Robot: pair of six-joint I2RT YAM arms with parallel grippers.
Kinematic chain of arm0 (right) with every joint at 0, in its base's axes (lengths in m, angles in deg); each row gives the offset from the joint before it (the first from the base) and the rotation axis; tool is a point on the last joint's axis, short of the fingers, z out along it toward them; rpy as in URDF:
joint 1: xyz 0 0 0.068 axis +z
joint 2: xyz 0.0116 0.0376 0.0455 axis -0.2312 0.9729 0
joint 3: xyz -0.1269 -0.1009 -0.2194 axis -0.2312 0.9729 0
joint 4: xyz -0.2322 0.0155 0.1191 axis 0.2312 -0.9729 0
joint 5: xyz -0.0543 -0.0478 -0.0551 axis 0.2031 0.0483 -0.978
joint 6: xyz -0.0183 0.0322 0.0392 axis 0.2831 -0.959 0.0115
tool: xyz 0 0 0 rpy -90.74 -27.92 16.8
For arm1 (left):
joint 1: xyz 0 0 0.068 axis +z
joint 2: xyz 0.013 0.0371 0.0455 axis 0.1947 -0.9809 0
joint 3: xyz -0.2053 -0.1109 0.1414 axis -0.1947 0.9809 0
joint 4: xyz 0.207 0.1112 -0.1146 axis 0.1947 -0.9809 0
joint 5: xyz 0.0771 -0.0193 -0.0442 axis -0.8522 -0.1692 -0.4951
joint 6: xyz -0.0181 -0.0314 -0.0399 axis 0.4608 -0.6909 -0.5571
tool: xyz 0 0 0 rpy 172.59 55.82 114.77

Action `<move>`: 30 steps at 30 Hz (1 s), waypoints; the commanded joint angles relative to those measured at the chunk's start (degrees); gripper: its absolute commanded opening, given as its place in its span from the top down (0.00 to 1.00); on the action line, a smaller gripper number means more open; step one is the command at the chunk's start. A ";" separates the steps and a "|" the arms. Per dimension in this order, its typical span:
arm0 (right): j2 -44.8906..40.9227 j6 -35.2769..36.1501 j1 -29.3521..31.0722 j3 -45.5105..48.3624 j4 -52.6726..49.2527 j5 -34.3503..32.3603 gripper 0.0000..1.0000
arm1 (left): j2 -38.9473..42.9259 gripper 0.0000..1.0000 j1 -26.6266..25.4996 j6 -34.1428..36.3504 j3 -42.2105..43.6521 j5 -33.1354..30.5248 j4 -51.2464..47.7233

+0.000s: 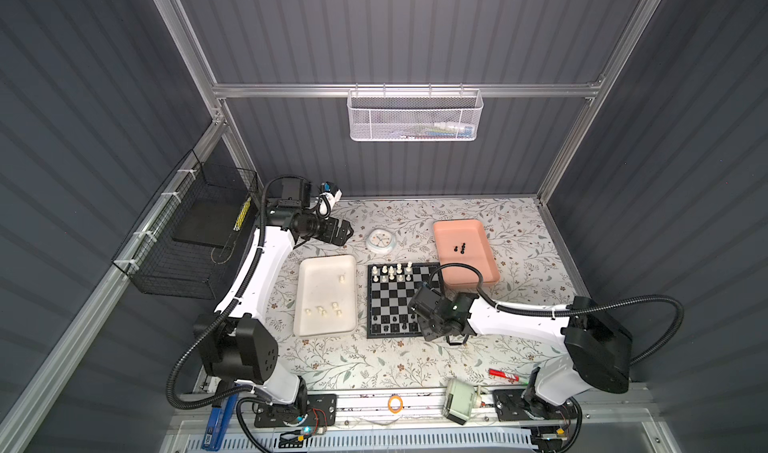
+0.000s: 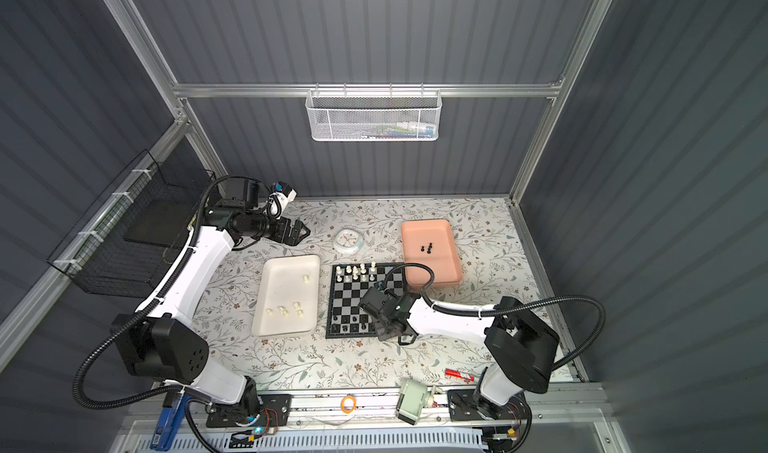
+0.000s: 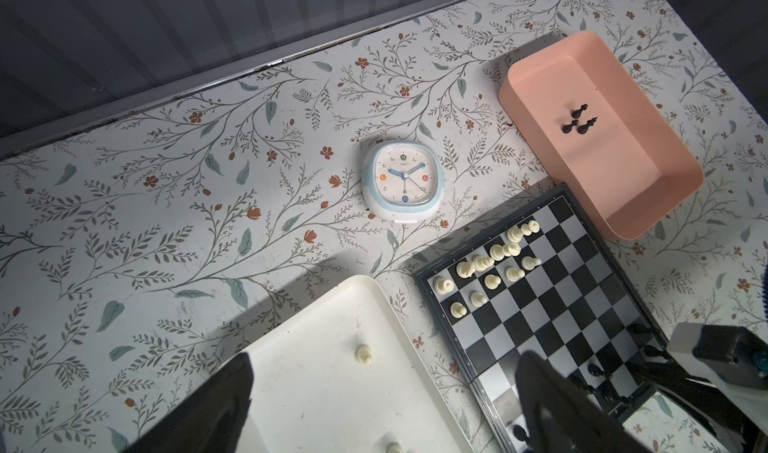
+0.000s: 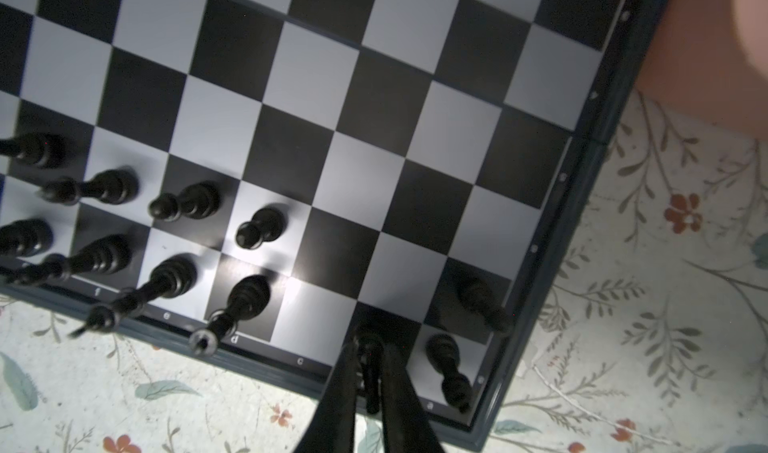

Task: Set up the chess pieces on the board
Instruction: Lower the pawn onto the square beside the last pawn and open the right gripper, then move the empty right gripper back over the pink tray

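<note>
Along the board (image 4: pixel 548 206) edge lettered a–f, right tool (image 4: pixel 370 372) narrowly straddles a black piece (image 4: pixel 369 347).

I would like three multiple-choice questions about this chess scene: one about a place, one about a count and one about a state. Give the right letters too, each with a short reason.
1. Where is the clock?
A. on the table, on the far side of the board
B. on the board
C. hung on the back wall

2. How many black pieces lie in the pink tray?
A. two
B. three
C. five

3. How do the jaws of the left gripper stand?
A. wide open and empty
B. shut on a white piece
C. shut on the clock

Answers:
1 A: in both top views the clock lies on the flowered tabletop past the board's far edge.
2 B: the left wrist view shows three dark pieces close together in the tray.
3 A: the left wrist view shows the two fingers far apart with nothing between them.
</note>
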 commanded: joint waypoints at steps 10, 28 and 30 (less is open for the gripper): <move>-0.70 -0.24 0.50 -1.72 -2.14 -1.42 0.75 | 2.17 0.01 -0.34 -0.47 0.83 0.63 0.36; -6.28 5.98 -1.93 -11.04 -8.69 -7.09 0.69 | 2.76 0.01 -0.34 0.74 0.26 -0.50 -0.12; -7.40 8.18 -5.89 -13.80 -8.36 -4.98 0.69 | 2.77 0.00 -0.34 1.60 0.13 -0.98 -0.45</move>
